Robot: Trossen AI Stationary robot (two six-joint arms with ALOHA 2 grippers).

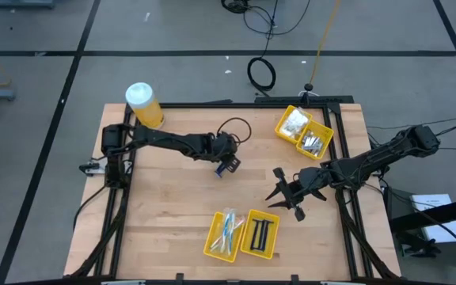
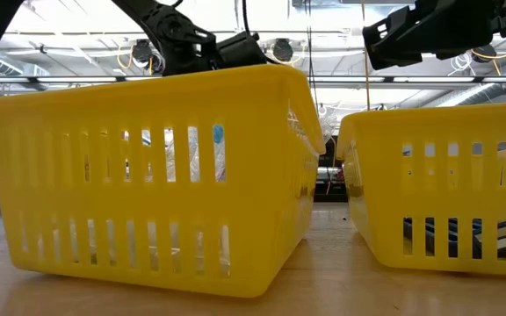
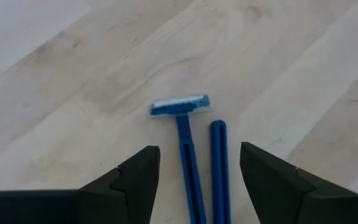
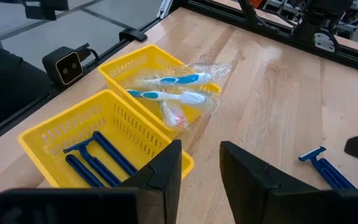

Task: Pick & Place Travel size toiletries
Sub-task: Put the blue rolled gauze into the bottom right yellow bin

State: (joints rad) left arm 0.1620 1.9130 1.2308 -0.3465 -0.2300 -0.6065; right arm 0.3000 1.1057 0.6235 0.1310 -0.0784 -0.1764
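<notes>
Two dark blue razors point(image 3: 194, 155) lie side by side on the wooden table, one with its head point(image 3: 180, 106) showing. My left gripper point(image 3: 197, 186) is open just above them, one finger on each side and a gap between each finger and the razors. In the high view it sits mid-table point(image 1: 228, 165). My right gripper point(image 1: 287, 196) hovers open and empty to the right point(image 4: 201, 168). The near yellow bins hold wrapped toothbrushes point(image 4: 169, 87) in one and more razors point(image 4: 95, 158) in the other.
Two more yellow bins point(image 1: 303, 133) with clear packets and silvery pieces stand at the far right. A big yellow jar with a white lid point(image 1: 143, 104) stands at the far left corner. Bare wood lies between the arms. In the low view the bins point(image 2: 156, 175) block the table.
</notes>
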